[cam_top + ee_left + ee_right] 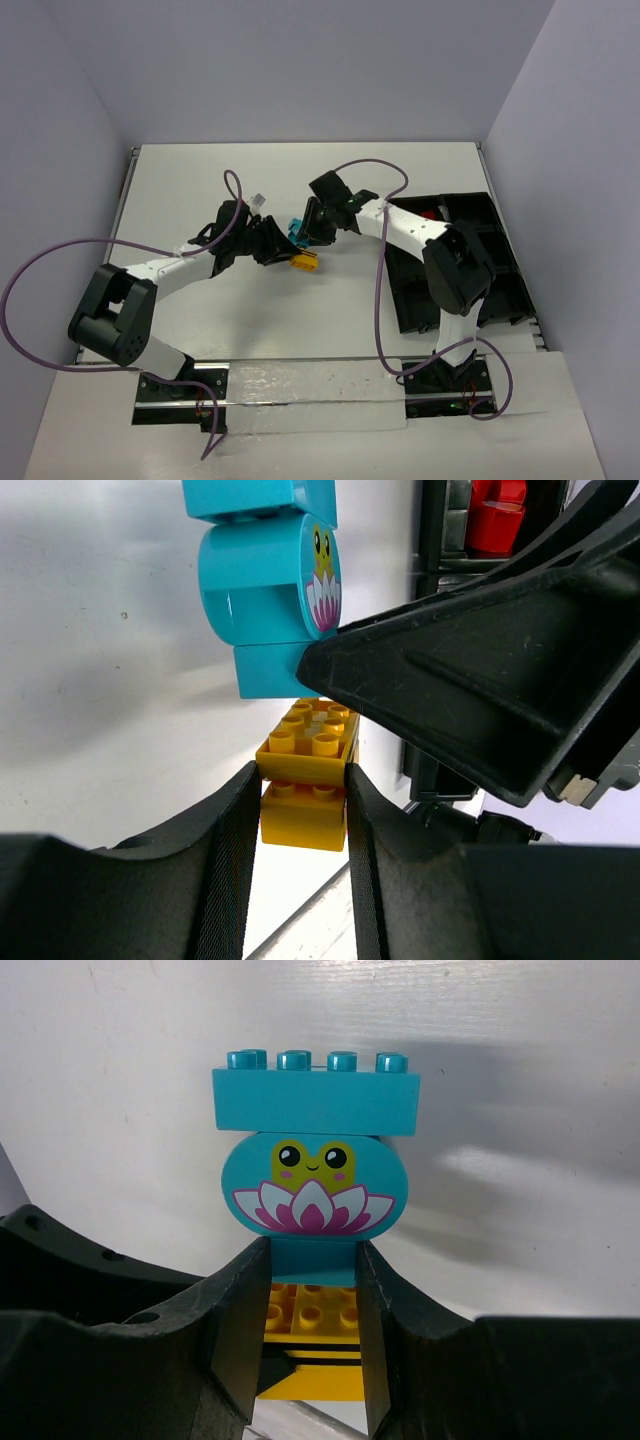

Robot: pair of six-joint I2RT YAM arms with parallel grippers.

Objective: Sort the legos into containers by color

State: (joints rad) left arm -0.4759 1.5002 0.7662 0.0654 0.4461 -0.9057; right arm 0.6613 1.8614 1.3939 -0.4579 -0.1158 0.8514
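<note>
Left arm [160, 268] reaches forward and right from base, elbow low at far left. Right arm [415, 228] rises from base, then bends left, forearm stretched toward middle. Grippers meet nearly tip to tip. Left gripper [272, 244]: fingers [235, 850] pinched on yellow brick [303, 825]. Right gripper [306, 228]: fingers [240, 1310] pinched on cyan brick [312, 1260].

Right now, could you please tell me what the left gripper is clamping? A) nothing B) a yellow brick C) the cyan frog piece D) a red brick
B: in the left wrist view the left gripper squeezes the yellow brick from both sides; the right gripper grips the cyan stack.
</note>
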